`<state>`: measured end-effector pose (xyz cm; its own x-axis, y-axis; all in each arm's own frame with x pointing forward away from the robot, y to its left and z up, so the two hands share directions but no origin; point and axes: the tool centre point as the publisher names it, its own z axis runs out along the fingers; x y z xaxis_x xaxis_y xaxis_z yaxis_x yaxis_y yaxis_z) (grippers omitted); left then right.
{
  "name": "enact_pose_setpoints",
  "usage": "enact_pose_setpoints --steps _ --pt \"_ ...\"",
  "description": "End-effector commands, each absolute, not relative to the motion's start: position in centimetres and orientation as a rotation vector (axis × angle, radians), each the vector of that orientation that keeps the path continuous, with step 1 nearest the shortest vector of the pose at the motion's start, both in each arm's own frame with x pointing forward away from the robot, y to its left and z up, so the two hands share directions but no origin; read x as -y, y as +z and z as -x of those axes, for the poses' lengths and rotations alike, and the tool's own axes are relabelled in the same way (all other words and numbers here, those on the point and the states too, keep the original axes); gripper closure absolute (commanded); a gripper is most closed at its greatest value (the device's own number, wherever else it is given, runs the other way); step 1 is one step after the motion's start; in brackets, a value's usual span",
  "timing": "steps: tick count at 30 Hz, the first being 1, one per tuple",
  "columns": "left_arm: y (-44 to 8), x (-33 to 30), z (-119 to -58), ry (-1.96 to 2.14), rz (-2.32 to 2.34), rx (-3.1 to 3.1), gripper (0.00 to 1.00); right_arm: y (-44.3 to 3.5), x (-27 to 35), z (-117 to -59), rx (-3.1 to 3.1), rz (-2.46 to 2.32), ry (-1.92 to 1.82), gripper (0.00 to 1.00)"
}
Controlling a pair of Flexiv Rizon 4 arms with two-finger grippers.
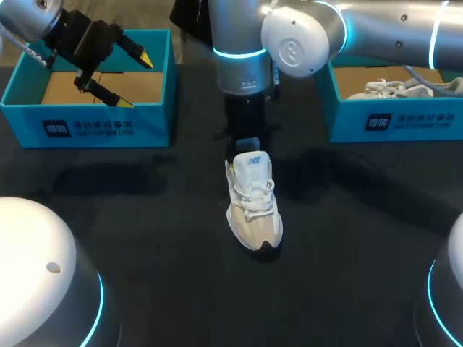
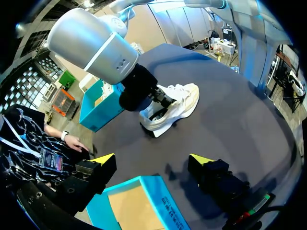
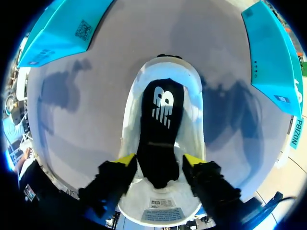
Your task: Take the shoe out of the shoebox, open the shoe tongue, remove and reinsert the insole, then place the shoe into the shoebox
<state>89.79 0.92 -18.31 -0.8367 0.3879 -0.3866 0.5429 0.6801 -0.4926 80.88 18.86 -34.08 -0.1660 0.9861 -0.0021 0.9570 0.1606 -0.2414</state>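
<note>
1. As the head view looks down on the table (image 1: 145, 217), the left box (image 1: 87, 123) at the far left shows only its brown floor; the right box (image 1: 391, 123) at the far right holds a second shoe (image 1: 383, 89); the shoe (image 1: 255, 210) stands upright on the table between the boxes and nearer than both, toe toward the camera, tongue (image 1: 252, 163) raised; the right gripper (image 1: 244, 148), on the arm that enters from the right and extends to the middle, points down at the heel end behind the tongue; the left gripper (image 1: 134, 79) hangs over the left box, fingers wide apart, gripping nothing; dark open table lies all round the shoe.
2. Left wrist view: the left gripper (image 2: 152, 159) spreads its two tips above the left box, brown floor under the gap; the shoe lies well ahead, apart from these fingers, with the right gripper at its opening; the right box stands to the left of the shoe; bare table separates left box and shoe.
3. Right wrist view: the right gripper (image 3: 159, 160) has its fingers parted, closed on nothing; the tips sit over the shoe's two side rims; the black insole (image 3: 160, 110) lies inside the shoe and runs through the gap between them; the tongue is folded away from the opening, its labelled inner face under the gripper; one box stands off to each side ahead, both well apart from the shoe, open table between.
</note>
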Motion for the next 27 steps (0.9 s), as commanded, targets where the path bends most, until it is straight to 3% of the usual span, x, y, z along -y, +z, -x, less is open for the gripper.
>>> enact_pose_setpoints --steps 1,15,27 --pt "-18.2 -0.9 -89.8 -0.889 -0.747 -2.647 0.0 -34.7 -18.5 -80.8 2.257 1.912 0.265 0.0" --pt "-18.2 -0.9 -89.8 -0.889 -0.747 -2.647 0.0 -33.8 -18.4 -81.1 2.258 1.904 0.291 0.0" --pt "-18.2 -0.9 -89.8 -0.889 -0.747 -2.647 0.0 -30.3 -19.0 -79.1 2.28 1.978 0.301 0.0"
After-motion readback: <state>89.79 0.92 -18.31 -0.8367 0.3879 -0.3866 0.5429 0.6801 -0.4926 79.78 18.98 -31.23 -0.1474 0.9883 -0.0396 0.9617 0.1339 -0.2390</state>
